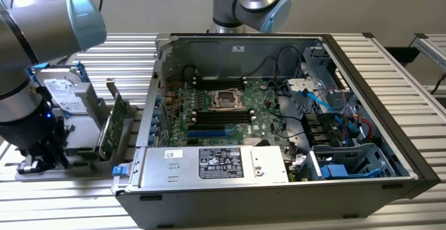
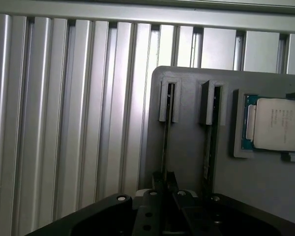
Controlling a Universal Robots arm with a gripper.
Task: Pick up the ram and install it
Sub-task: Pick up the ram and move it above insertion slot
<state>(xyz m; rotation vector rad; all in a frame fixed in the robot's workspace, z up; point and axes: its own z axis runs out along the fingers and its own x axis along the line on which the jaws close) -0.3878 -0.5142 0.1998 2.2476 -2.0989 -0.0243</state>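
The ram (image 2: 165, 132) stands on edge in a slot of a grey holder (image 2: 187, 147), seen as a thin dark line. My gripper (image 2: 164, 181) straddles its near end, and the black fingers (image 2: 157, 183) are shut on the stick. A second ram stick (image 2: 208, 147) stands in the neighbouring slot, untouched. In the exterior view my gripper (image 1: 38, 159) is low over the holder (image 1: 77, 154), at the exterior view's left of the open computer case (image 1: 279, 198). The motherboard's dark memory slots (image 1: 223, 116) lie beside the processor socket (image 1: 226, 98).
A processor chip (image 2: 278, 124) sits in a recess of the holder. A taller green expansion card (image 1: 112, 128) and a silver hard drive (image 1: 61, 91) stand between my arm and the case. Cables and drive cages (image 1: 341, 136) crowd the case's right side. A second arm (image 1: 247, 0) is behind the case.
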